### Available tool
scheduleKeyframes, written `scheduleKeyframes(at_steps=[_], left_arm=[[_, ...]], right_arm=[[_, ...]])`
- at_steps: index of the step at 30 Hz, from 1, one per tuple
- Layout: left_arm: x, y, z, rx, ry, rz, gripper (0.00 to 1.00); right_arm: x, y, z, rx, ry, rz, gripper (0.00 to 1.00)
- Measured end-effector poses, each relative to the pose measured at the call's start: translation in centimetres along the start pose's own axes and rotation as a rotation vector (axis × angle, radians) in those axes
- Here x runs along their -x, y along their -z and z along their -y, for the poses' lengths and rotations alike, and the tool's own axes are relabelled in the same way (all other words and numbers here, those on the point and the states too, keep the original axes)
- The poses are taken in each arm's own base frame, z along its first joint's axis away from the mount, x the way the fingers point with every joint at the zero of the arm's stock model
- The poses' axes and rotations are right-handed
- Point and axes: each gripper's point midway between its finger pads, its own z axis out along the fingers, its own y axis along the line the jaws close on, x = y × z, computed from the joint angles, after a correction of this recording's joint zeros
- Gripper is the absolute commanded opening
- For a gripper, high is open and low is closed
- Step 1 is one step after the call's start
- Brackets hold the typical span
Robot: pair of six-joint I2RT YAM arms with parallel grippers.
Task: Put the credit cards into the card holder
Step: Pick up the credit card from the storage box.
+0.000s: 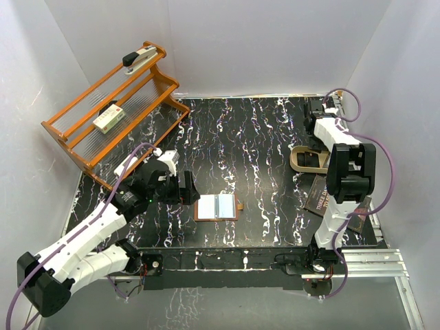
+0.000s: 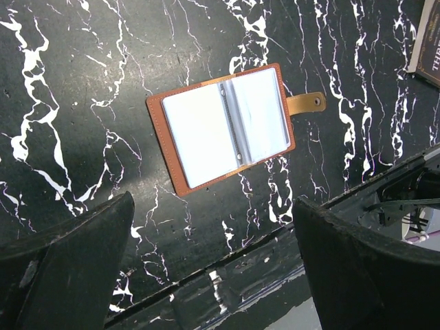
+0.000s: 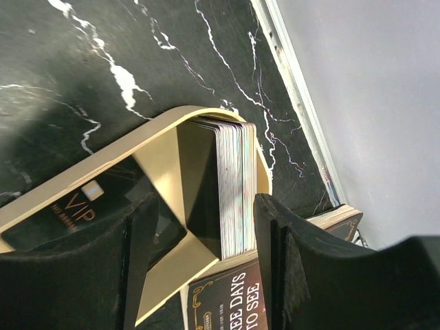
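The card holder lies spread open on the black marble table, brown leather with pale inner pockets and a snap tab. My left gripper hovers just left of it, jaws wide open and empty. The credit cards stand on edge as a stack inside a tan curved stand at the right side of the table. My right gripper is open over that stand. Its right finger is beside the stack's near end, and its left finger is well apart from the stack.
A black VIP card lies in the stand's base. A dark lettered book sits beside the stand. An orange rack at the back left holds a white-and-green box and a stapler. White walls surround the table.
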Motion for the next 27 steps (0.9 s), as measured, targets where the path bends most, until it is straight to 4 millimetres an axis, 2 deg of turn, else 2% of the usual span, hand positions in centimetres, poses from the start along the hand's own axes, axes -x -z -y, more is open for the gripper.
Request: scheduleKeyframes(at_steps=[2, 7, 18, 27], left_arm=[[-0.1, -0.1, -0.1, 0.005, 0.000, -0.008, 0.98], [0.1, 0.2, 0.0, -0.003, -0.001, 0.007, 0.99], [0.3, 0.6, 0.1, -0.010, -0.008, 0.024, 0.98], [0.3, 0.6, 0.1, -0.008, -0.008, 0.025, 0.99]], right_arm=[[-0.7, -0.8, 0.1, -0.018, 0.015, -0.029, 0.54], [-1.9, -2.2, 0.5, -0.060, 0.044, -0.073, 0.42], [-1.8, -2.0, 1.4, -0.099, 0.053, -0.074, 0.19], [-1.5, -1.7, 1.6, -0.102, 0.057, -0.074, 0.12]])
